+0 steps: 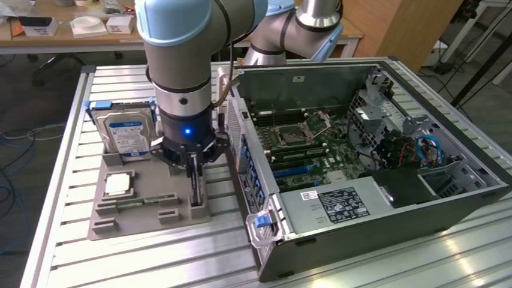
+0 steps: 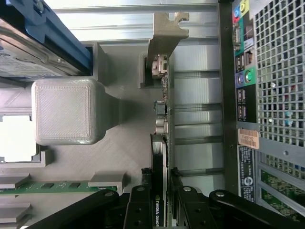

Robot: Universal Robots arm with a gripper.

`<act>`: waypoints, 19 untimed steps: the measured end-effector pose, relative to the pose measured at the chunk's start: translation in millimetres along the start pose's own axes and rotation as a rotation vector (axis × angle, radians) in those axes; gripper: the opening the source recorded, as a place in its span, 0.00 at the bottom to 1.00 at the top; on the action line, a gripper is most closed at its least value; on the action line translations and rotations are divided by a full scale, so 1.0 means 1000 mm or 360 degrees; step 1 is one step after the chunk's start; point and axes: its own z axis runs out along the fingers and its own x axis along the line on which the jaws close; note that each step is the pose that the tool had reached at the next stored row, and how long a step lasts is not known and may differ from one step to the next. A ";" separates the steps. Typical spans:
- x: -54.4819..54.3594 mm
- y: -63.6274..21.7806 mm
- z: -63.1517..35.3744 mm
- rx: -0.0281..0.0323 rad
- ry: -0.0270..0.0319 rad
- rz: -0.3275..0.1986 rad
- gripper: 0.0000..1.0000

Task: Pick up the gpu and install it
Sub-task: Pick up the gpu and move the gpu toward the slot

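1. Slatted metal table, with a cluttered wooden desk behind it.
2. gpu stands on edge in a slot of the grey holder tray, at the tray's edge nearest the computer case.
3. In the wrist view the gpu is seen edge-on. Its silver bracket is at the far end and its base is still seated in the tray.
4. Gripper is straight down over the card, arm vertical above the tray.
5. Gripper is narrowed, with black fingers against both faces of the card. It looks like a pinch, though the contact is partly hidden.
6. On the tray away from the case: memory stick standing on edge, and a processor chip flat behind it.
7. At the tray's back end, a hard drive with a blue label stands upright.
8. Case lies open beside the tray, with the motherboard exposed and the power supply at its near end.
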 end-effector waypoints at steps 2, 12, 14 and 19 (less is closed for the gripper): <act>-0.001 0.0001 0.0000 0.00001 0.00000 0.0000 0.26; -0.002 0.0001 0.0000 0.00002 0.00002 0.0000 0.26; -0.002 0.0001 0.0000 0.00001 0.00002 0.0000 0.26; -0.002 0.0001 -0.0001 -0.00001 0.00001 0.0000 0.26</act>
